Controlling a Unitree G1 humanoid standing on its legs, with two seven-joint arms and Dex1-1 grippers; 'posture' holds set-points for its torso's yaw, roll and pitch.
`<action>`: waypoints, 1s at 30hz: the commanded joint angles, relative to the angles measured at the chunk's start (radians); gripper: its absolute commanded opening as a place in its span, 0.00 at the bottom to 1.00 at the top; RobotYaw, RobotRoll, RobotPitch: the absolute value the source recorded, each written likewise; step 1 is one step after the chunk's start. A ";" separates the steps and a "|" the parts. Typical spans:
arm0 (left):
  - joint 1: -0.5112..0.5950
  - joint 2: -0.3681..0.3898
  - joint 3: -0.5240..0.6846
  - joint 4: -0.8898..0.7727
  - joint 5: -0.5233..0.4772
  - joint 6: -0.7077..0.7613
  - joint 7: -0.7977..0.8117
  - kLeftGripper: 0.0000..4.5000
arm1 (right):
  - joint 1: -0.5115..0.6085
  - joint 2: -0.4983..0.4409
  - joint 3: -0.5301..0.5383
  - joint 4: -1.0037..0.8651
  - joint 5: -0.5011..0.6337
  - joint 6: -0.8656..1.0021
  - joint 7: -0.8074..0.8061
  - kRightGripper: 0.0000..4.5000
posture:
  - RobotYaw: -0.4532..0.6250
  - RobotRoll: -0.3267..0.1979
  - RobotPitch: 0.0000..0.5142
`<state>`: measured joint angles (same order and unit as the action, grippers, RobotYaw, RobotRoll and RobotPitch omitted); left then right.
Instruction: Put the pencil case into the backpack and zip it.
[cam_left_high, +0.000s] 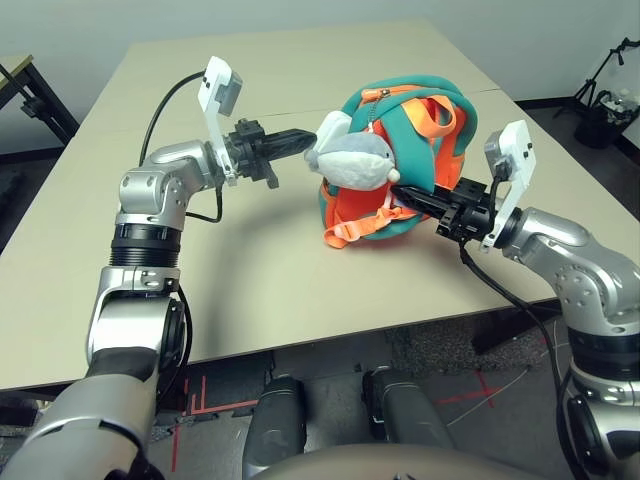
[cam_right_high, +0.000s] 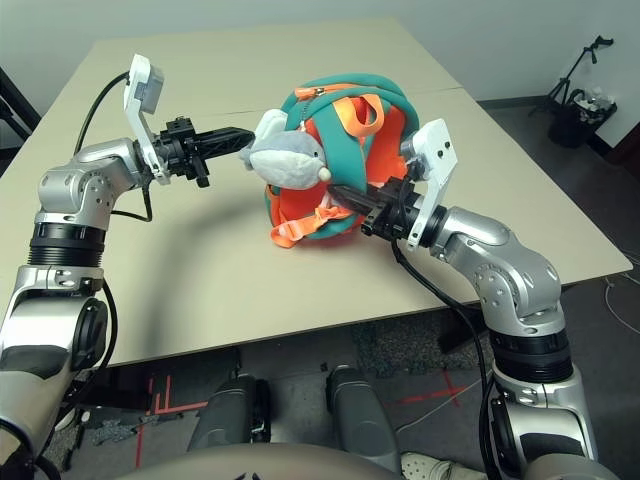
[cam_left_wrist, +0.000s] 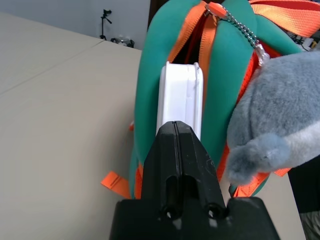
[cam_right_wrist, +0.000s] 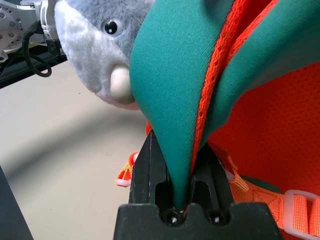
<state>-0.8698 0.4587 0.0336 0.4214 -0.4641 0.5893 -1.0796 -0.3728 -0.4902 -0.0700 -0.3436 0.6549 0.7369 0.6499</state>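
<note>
Your backpack (cam_left_high: 400, 165) sits on the beige desk (cam_left_high: 250, 270), roughly at its middle, teal shell up and orange panel facing you, with orange straps trailing toward the near edge. The grey plush shark charm (cam_left_high: 352, 160) hangs by a bead chain on the backpack's left front.

Your left end effector (cam_left_high: 310, 141) reaches in level from the left, its two black fingers pressed together with nothing between them. Its tips sit right at the backpack's left side, beside the shark. In the left wrist view you can see the pencil case (cam_left_wrist: 181, 95) straight ahead of those closed fingers: it stands on edge in the orange-trimmed zipper opening, its white end still sticking out of the backpack between the two teal sides. Whether the fingertips actually touch the case you cannot tell.

Your right end effector (cam_left_high: 408, 192) comes in from the right at the near side of the backpack. In the right wrist view its fingers (cam_right_wrist: 150, 170) are pinching a fold of teal fabric with the orange zipper trim, clamped deep between them. The zipper is open at the top.
</note>
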 joint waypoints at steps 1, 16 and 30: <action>-0.029 -0.017 -0.023 0.045 0.024 -0.025 -0.014 0.00 | 0.004 0.005 0.010 -0.022 0.011 0.001 0.003 0.03 | 0.29 0.62 0.11; -0.129 -0.173 -0.051 0.314 0.101 -0.160 -0.017 0.00 | 0.009 0.003 0.007 -0.029 0.010 -0.002 -0.003 0.03 | 0.28 0.62 0.10; -0.129 -0.204 -0.043 0.385 0.172 -0.219 0.006 0.00 | 0.006 0.004 0.007 -0.024 0.006 -0.009 -0.001 0.03 | 0.28 0.62 0.08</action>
<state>-0.9953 0.2655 -0.0005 0.8065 -0.3068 0.3665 -1.0767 -0.3659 -0.4914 -0.0821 -0.3507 0.6472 0.7358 0.6285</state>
